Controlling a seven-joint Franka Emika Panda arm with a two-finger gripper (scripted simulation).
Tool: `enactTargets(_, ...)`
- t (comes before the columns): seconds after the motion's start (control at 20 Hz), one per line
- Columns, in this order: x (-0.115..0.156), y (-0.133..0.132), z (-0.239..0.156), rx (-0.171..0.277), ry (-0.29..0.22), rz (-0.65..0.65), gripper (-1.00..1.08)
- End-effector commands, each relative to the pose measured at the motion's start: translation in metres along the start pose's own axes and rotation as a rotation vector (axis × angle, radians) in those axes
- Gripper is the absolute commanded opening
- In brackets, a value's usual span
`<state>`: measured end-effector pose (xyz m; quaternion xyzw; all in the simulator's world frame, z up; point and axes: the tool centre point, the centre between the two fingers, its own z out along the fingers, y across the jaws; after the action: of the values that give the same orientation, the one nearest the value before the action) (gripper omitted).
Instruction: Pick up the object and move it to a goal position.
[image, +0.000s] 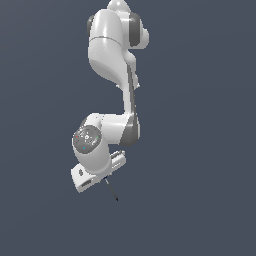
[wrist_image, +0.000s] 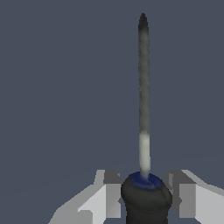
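In the wrist view the object (wrist_image: 143, 87), a slim screwdriver, points up the picture, its tip near the top edge. Its black handle (wrist_image: 146, 201) has a blue ring where the thin shaft begins. My gripper (wrist_image: 145, 189) is shut on that handle, with one grey finger (wrist_image: 111, 192) pressed against each side of it. In the exterior view only the dark shaft (image: 111, 190) shows, sticking out slantwise from under the white hand (image: 95, 175). The fingers and the handle are hidden there by the hand.
A plain dark grey-blue ground fills both views. The white arm (image: 112, 50) reaches down from the top of the exterior view, its elbow (image: 127, 127) just above the hand. No other object and no goal marker shows.
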<state>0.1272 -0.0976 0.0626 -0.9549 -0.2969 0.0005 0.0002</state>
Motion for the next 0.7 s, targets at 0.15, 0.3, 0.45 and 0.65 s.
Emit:
enactTargets(0.15, -0.004, 0.029, -0.008, 0.0, 0.001, -0.001, -1.0)
enactTargets(0.3, -0.005, 0.039, -0.01, 0.0, 0.001, -0.001, -1.0)
enactTargets(0.45, -0.006, 0.046, -0.012, 0.0, 0.001, -0.001, -1.0)
enactTargets(0.65, -0.006, 0.051, -0.013, 0.0, 0.001, -0.001, -1.0)
